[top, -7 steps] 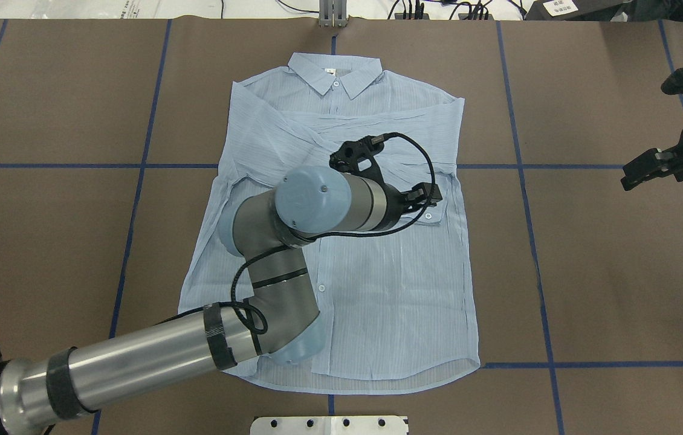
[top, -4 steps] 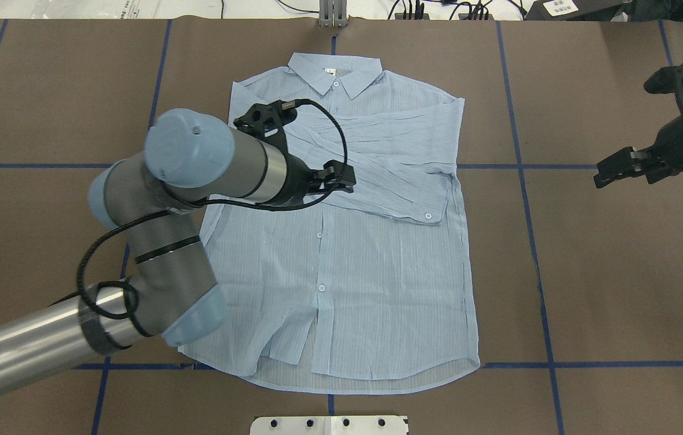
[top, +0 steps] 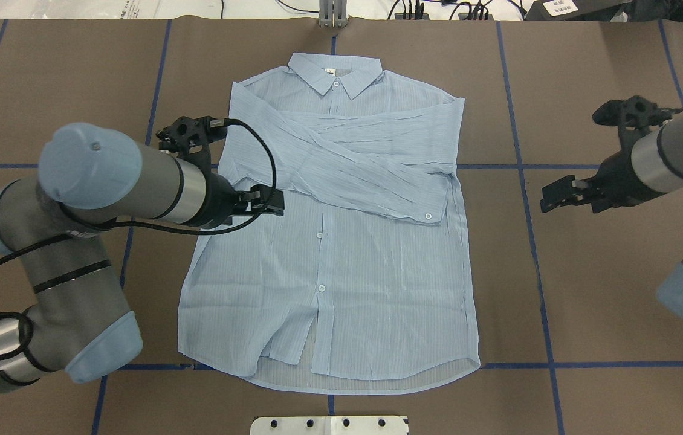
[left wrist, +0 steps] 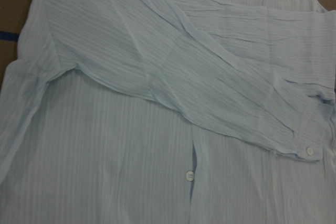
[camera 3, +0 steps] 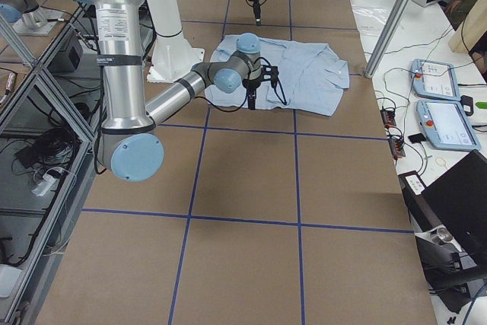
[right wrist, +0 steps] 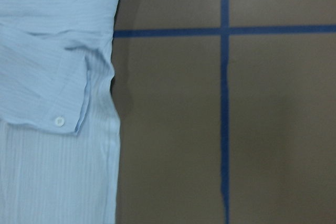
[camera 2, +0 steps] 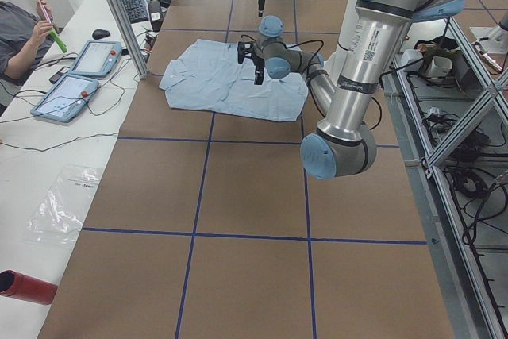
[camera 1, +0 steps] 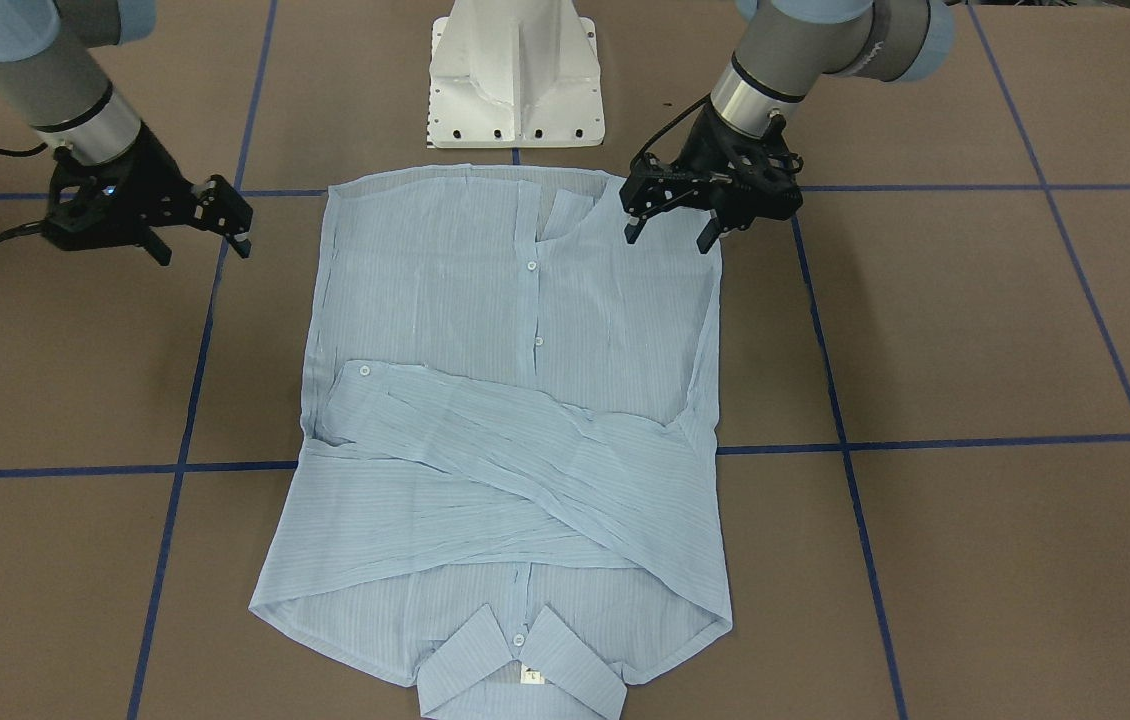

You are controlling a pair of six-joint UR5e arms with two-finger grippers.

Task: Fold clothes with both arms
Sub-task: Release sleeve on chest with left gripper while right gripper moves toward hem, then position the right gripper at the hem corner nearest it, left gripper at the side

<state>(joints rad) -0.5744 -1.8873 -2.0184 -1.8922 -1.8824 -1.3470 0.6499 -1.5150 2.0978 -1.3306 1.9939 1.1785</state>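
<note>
Nearest the robot, at the edge of the brown table (top: 619,290) with its grid of blue tape lines (top: 523,181), shows a white base plate (top: 329,425). Just beyond it, finds the hem of the pale blue shirt (top: 378,290), spread flat and buttons-up on the table, one front corner at the hem turned back. Farther out, has the left tool (top: 268,202) above the shirt's left side, clear of the cloth, fingers spread wide and gripping nothing. At much the same depth, has the right tool (top: 559,196) over bare table off the shirt's right edge, apart from the cloth, fingers likewise wide and empty. Between the two tools, shows both sleeves folded across the chest and crossing, the upper one ending in a cuff (top: 420,211) with a white button, near the shirt's right edge. Farthest off, finds the collar (top: 335,75) lying flat with a small white label (top: 330,72) inside the neck, toward the far table edge.
</note>
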